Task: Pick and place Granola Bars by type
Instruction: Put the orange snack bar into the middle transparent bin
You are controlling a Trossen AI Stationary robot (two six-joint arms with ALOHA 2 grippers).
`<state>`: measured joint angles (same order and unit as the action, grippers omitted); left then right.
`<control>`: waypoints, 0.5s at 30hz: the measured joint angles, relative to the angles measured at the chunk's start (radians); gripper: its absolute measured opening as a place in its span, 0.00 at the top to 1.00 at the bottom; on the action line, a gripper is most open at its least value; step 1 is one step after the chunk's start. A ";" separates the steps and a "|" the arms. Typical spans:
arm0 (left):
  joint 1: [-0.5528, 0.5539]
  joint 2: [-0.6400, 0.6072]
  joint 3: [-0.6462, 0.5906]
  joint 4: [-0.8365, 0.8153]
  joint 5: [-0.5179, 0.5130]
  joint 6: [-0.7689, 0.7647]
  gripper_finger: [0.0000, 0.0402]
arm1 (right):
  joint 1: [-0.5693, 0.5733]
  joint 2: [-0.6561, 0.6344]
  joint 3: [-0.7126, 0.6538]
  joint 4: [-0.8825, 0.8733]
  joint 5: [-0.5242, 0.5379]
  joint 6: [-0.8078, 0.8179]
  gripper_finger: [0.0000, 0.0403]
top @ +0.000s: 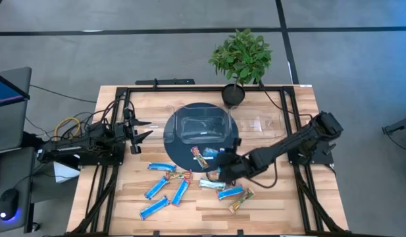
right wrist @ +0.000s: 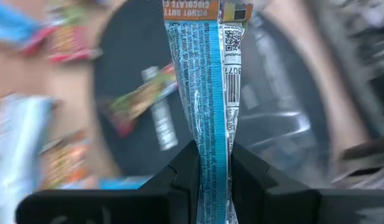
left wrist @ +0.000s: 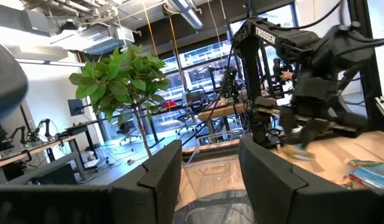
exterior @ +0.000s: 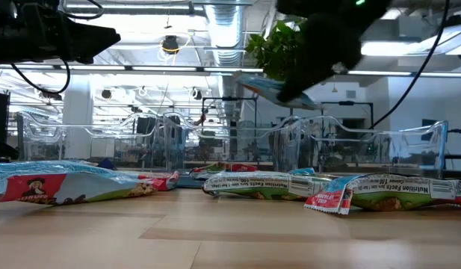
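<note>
High view, from left to right: the left gripper (top: 138, 131) waits partly open at the table's left edge; loose granola bars (top: 164, 187) lie in front. The right gripper (top: 224, 164) pinches a blue bar (right wrist: 207, 93) lifted just beside the dark round plate (top: 171, 135) (one bar already there). Best carry it level and release low.

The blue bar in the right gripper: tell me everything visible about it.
The blue bar is a long, slim packet in glossy blue wrapper, with a white panel carrying a barcode and QR code and an orange end band with dark print. The right gripper is shut on it, the two dark fingers pinching it near one end so the rest juts out beyond them. It hangs in the air above the dark round plate, touching nothing else. The low view shows it well above the table.
</note>
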<state>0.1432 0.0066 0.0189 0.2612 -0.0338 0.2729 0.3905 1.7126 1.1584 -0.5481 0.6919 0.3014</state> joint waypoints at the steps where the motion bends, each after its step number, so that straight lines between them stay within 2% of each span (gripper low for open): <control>1: 0.000 0.000 0.000 0.000 0.000 0.000 0.61 | -0.014 0.000 0.000 0.017 0.022 -0.023 0.85; 10: 0.000 0.000 0.000 0.000 0.000 0.003 0.61 | -0.148 0.000 0.000 0.179 0.051 -0.181 0.85; 15: 0.000 0.000 0.000 0.000 0.000 0.003 0.61 | -0.235 0.000 0.000 0.295 0.048 -0.205 0.85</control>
<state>0.1435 0.0064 0.0189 0.2609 -0.0338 0.2760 0.1550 1.7126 1.1584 -0.2531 0.7398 0.0963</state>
